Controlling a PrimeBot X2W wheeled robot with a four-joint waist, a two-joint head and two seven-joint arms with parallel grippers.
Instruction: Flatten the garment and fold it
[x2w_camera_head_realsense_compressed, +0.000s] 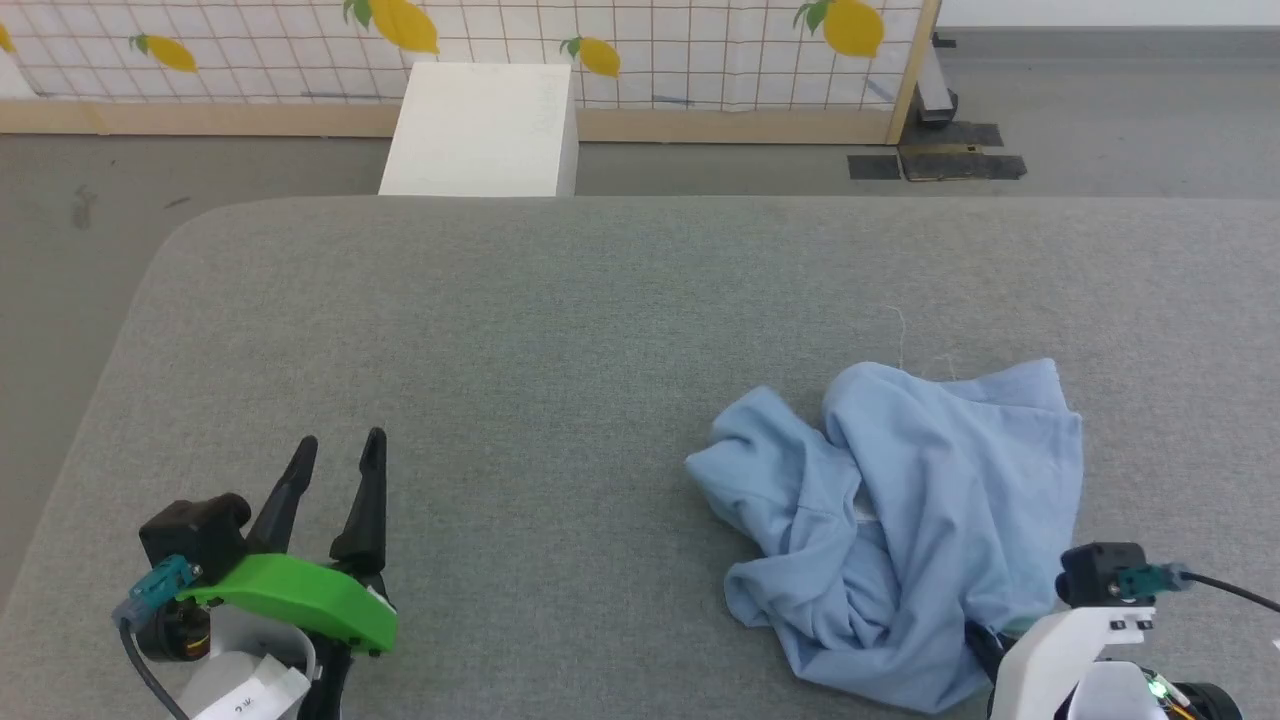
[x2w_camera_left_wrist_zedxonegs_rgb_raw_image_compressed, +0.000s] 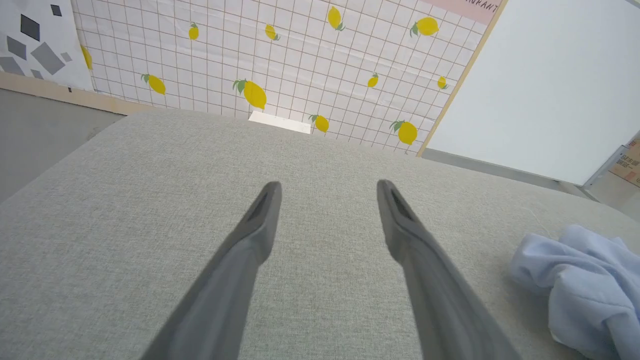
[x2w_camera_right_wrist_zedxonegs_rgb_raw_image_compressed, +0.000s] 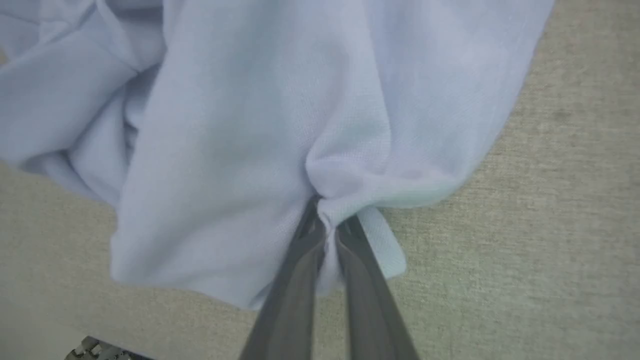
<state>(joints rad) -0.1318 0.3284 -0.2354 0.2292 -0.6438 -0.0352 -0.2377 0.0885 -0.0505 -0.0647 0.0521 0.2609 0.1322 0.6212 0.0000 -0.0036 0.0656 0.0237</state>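
My right gripper has its jaws pressed nearly together on a pinch of the garment, a small fold of light blue knit squeezed up between the two fingers, with a hemmed flap hanging just to the right of them. The rest of the shirt spreads ahead of and to the left of those jaws in loose, rumpled folds, resting on the grey padded table, whose bare cloth shows to the right of the fingers. From my head, the garment is a crumpled heap just ahead of my right wrist, and a thin pale thread lies on the table just beyond it. My left gripper hangs well apart from the heap, its jaws spread wide and holding nothing. Ahead of the left gripper there is plain grey table, and the garment sits far off to their right. Beyond the table's far edge, past my left fingertips, stands a white box against a gridded wall panel printed with lemons, and dark tape patches mark the floor.
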